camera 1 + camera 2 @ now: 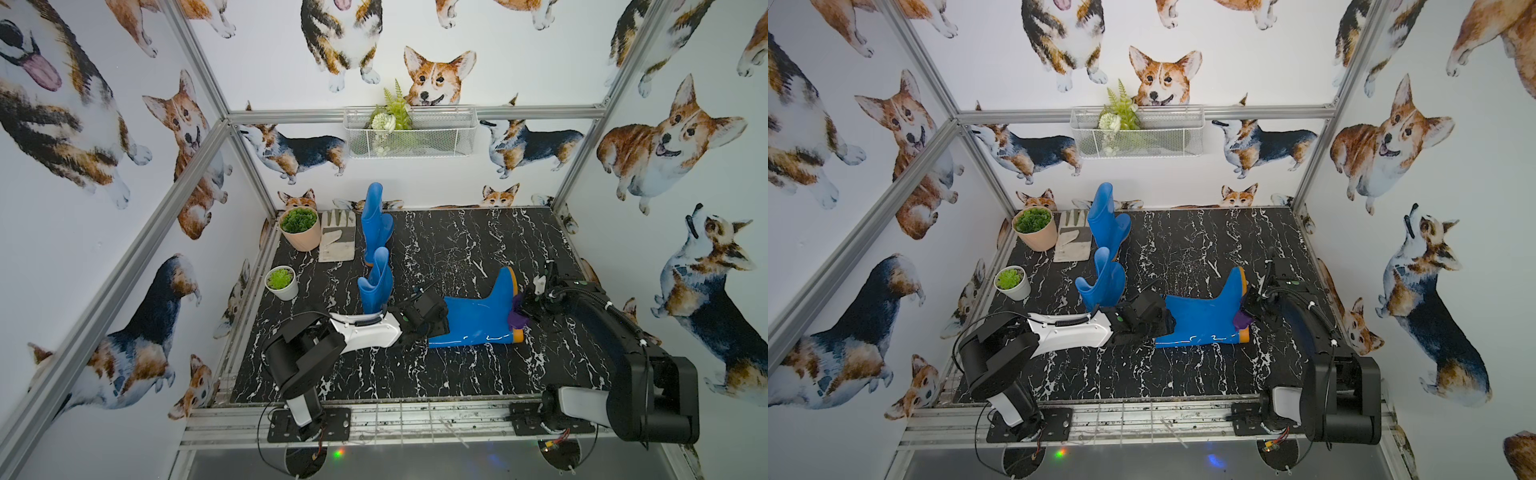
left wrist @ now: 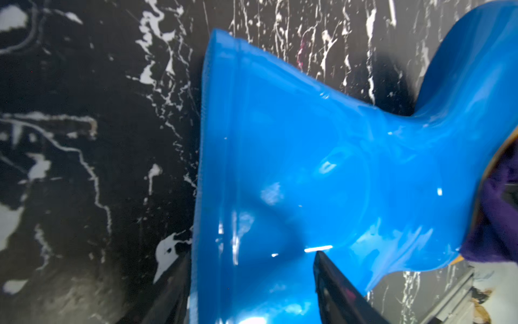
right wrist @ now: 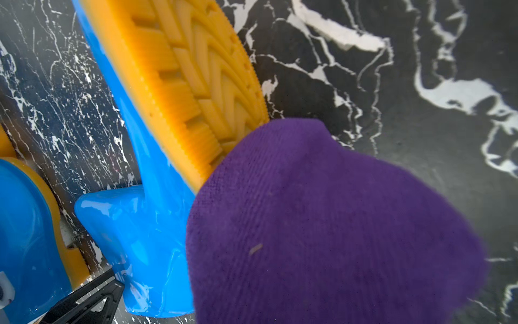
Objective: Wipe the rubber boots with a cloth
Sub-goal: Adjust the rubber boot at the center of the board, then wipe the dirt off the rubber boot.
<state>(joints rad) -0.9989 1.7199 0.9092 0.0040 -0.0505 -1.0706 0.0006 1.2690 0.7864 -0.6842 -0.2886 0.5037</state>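
One glossy blue rubber boot [image 1: 473,316] [image 1: 1200,320] lies on its side on the black marble table, orange-yellow sole [image 3: 190,70] facing right. My left gripper [image 1: 432,328] [image 2: 252,252] hovers at its shaft rim, open: one finger is past the rim, the other over the shaft [image 2: 336,168]. My right gripper [image 1: 530,307] is shut on the dark-purple cloth [image 1: 518,316] [image 3: 322,224], which presses against the heel end of the sole; the cloth hides its fingers. Two more boots stand behind, one mid-table [image 1: 376,286], the other at the back [image 1: 374,220].
A beige-and-white work glove [image 1: 337,241] lies at the back left beside a peach plant pot [image 1: 300,228]. A small white pot [image 1: 282,282] stands near the left edge. A wire basket [image 1: 449,137] with greenery hangs on the back wall. Aluminium frame rails border the table.
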